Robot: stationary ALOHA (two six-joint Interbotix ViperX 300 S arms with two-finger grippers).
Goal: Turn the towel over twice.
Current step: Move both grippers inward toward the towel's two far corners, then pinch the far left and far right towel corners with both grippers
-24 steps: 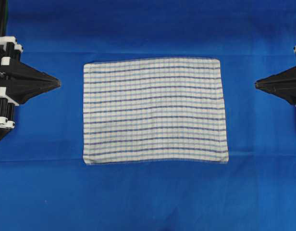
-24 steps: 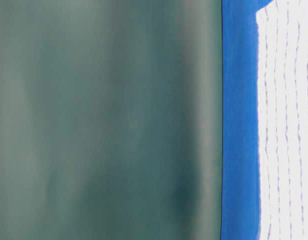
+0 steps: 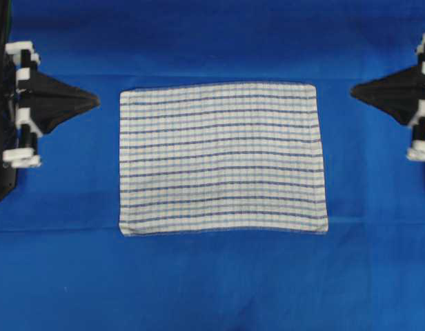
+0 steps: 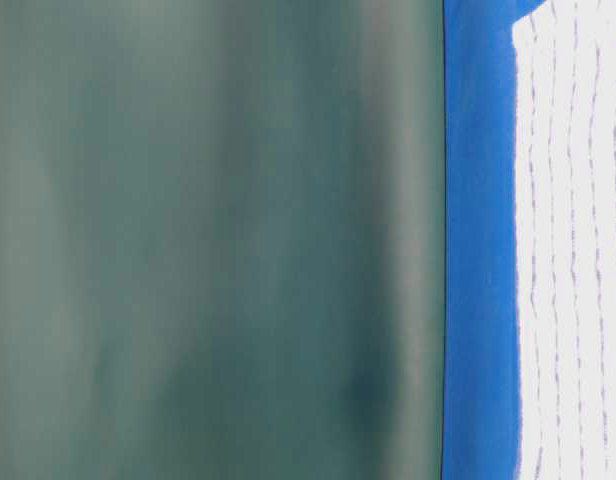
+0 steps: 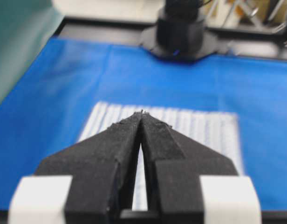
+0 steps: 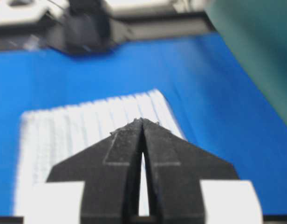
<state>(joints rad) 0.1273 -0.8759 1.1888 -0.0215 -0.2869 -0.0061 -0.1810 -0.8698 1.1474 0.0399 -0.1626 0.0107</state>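
Your desk (image 3: 212, 289) is covered edge to edge by a plain blue cloth (image 3: 219, 41) with a few faint creases. On that cloth, near the middle, the towel (image 3: 221, 158) lies spread flat, stripes running side to side.

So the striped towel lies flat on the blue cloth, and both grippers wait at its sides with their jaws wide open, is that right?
Not quite. The towel does lie flat on the blue cloth, with the left gripper and the right gripper at its sides, but their jaws are shut, tips pressed together. Both wrist views show it.
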